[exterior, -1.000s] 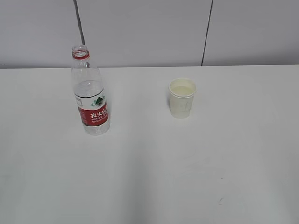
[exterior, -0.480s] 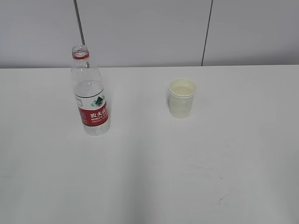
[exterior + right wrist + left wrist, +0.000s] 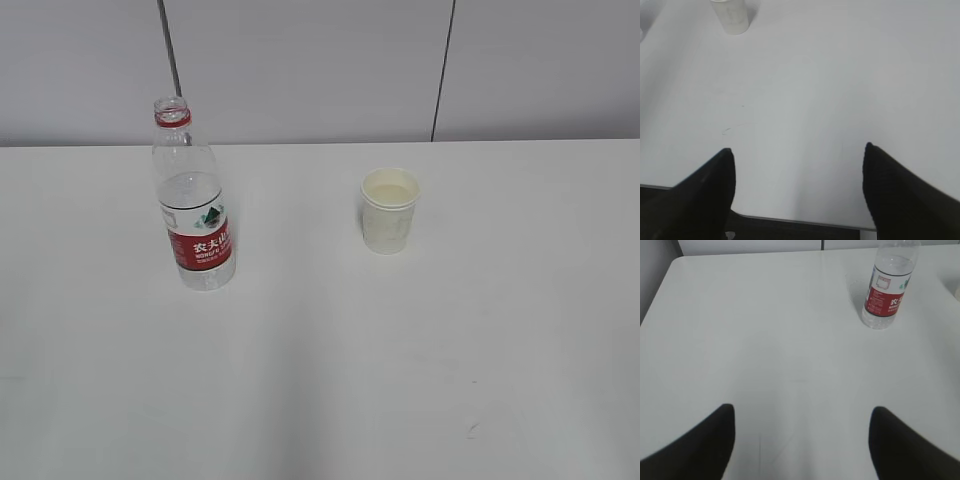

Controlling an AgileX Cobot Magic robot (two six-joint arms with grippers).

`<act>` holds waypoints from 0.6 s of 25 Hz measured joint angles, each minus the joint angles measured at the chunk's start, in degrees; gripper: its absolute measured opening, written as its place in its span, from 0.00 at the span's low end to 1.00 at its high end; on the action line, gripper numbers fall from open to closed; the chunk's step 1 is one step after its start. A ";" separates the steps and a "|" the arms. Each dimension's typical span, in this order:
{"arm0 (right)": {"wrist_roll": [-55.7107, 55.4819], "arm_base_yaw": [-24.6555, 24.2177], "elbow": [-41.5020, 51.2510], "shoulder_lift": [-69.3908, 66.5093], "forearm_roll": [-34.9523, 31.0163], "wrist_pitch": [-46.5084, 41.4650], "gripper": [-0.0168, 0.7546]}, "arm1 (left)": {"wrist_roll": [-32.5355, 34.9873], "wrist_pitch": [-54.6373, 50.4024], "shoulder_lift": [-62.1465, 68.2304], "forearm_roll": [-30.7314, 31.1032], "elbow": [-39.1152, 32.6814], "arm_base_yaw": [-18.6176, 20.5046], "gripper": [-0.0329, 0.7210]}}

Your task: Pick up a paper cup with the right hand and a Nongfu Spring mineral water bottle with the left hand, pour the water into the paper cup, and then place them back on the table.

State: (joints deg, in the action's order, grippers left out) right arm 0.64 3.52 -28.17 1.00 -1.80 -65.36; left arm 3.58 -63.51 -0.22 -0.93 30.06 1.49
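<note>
**Both arms parked, bottle and cup each sit ahead and to one side of their own end effector**

So the bottle stands upright toward the back-left of the worktop, cap off, red label facing the front edge, part full of water. The cup stands upright too, toward the back and a bit right of centre, well apart from the bottle, and there seems to be pale liquid in it already.

What the next move hangs on: both things have their long axis vertical, so each wants a sideways grab around the body, not from the top. In the left wrist view the bottle lies far ahead and off to the right of the left end effector, whose fingers are spread wide with nothing between them. In the right wrist view the cup lies far ahead and to the left of the right end effector, also spread and empty, hovering near the front edge.

Each arm is nearer its own thing, so I'd guess no crossing is needed. Neither arm shows in the exterior view.
</note>
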 joint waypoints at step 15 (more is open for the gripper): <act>0.00 0.00 0.00 0.00 0.00 0.00 0.78 | 0.00 0.00 0.00 0.00 0.00 0.00 0.72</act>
State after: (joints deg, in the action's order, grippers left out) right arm 0.64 3.52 -28.17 1.00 -1.80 -65.36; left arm 3.58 -63.51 -0.22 -0.93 30.06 1.49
